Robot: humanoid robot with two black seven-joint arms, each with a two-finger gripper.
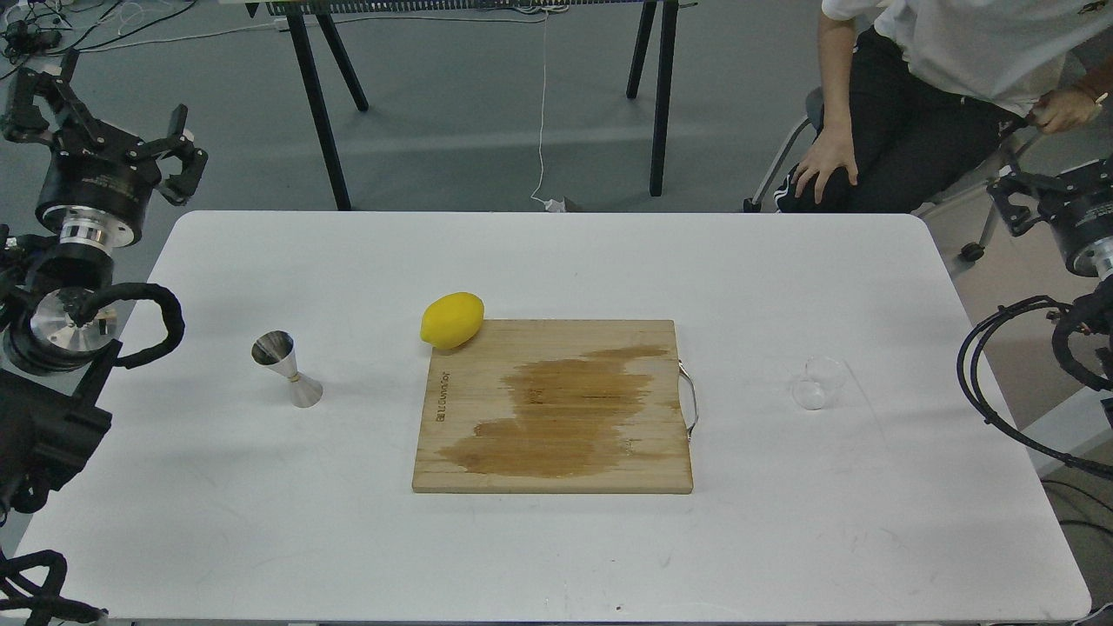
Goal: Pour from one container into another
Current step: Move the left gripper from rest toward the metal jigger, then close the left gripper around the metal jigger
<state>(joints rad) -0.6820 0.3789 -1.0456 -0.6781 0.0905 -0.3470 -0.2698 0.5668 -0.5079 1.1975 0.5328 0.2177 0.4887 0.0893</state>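
The clear glass cup (817, 383) stands on the white table (783, 539), right of the cutting board, and is nearly see-through. The steel jigger (287, 369) stands upright on the table's left part. My left gripper (109, 117) hovers off the table's back left corner, far from the jigger, open and holding nothing. At the right edge of the view, beyond the table's edge and well back from the cup, is my right gripper (1043, 198). It is partly cut off, with only one finger showing.
A wooden cutting board (556, 469) with a dark wet stain and a metal handle lies mid-table. A yellow lemon (452, 320) rests at its back left corner. A person (913, 96) sits behind the table's back right corner. Black table legs (317, 104) stand on the floor beyond.
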